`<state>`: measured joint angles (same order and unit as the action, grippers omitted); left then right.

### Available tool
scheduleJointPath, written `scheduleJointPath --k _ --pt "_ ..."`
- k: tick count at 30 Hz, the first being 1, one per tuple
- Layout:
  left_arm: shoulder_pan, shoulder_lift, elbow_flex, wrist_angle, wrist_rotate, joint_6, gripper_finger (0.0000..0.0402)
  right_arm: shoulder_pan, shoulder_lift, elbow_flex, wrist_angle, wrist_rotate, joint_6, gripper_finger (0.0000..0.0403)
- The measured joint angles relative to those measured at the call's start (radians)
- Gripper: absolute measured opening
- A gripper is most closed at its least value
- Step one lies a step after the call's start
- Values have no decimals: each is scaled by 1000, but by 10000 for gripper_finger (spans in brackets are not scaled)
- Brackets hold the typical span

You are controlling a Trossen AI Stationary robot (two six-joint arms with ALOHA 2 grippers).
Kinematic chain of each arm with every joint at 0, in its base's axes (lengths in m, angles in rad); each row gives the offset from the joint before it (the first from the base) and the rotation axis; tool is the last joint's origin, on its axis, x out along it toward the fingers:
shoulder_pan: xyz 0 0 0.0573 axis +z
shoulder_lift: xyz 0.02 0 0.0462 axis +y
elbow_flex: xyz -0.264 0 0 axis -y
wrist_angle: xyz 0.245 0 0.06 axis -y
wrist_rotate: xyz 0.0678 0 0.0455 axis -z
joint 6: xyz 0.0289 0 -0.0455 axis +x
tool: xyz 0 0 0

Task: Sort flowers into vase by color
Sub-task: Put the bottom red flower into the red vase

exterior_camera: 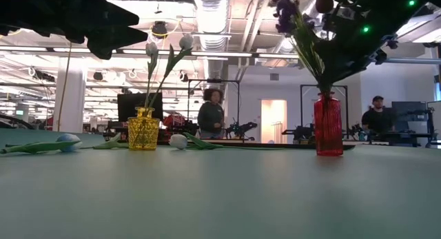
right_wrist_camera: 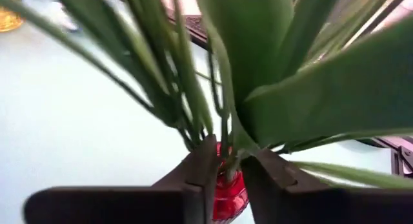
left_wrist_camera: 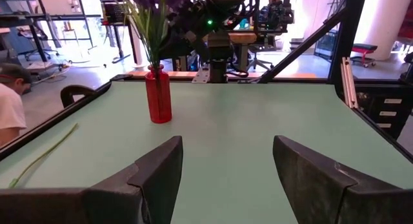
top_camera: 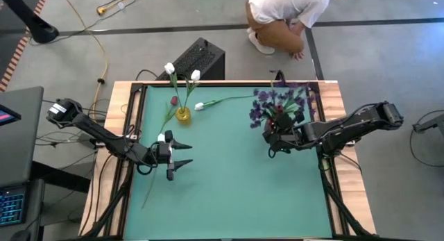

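Observation:
A red vase (top_camera: 280, 120) (exterior_camera: 328, 124) holds the bushy purple spray (top_camera: 277, 101) with green stems and leaves. My right gripper (top_camera: 272, 140) (right_wrist_camera: 229, 172) is just above its mouth, shut on stems. A yellow vase (top_camera: 182, 115) (exterior_camera: 142, 129) holds two white tulips (top_camera: 169, 67). Another white tulip (top_camera: 200, 106) and a dark red tulip (top_camera: 173, 101) lie on the mat beside it. One more white tulip (top_camera: 161, 137) (exterior_camera: 67, 141) lies near my left gripper (top_camera: 186, 158) (left_wrist_camera: 226, 153), which hovers open above the mat. My right gripper pinches a thin green stem (right_wrist_camera: 225, 161) between its two fingers, just above the red vase's mouth (right_wrist_camera: 227, 188). The fingers slant downward across the upright stems. Which flower the stem belongs to is hidden by leaves.
Raised black rails (top_camera: 118, 130) frame the green mat (top_camera: 229, 185). A long stem (top_camera: 149, 189) lies on the mat near my left arm. A person (top_camera: 284, 15) crouches beyond the far edge beside a black box (top_camera: 198, 59). Bare mat lies between the vases and toward the near edge.

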<state>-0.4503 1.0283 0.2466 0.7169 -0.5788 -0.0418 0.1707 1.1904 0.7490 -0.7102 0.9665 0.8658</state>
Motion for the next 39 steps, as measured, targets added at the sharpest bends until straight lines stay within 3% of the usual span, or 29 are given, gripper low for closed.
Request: scheduleJointPath --k 7,18,30,34,39 --pt "0 0 0 0 0 0 231 0 0 7 -9 -21 -1 53" --pt "0 0 0 0 0 0 231 6 0 129 -147 -148 -10 52" --pt "0 0 0 0 0 -4 231 6 2 151 -269 -160 138 53" --pt "0 0 0 0 0 -6 231 6 2 151 -288 -162 163 69" --pt "0 0 0 0 0 -7 231 6 2 151 -298 -185 179 130"
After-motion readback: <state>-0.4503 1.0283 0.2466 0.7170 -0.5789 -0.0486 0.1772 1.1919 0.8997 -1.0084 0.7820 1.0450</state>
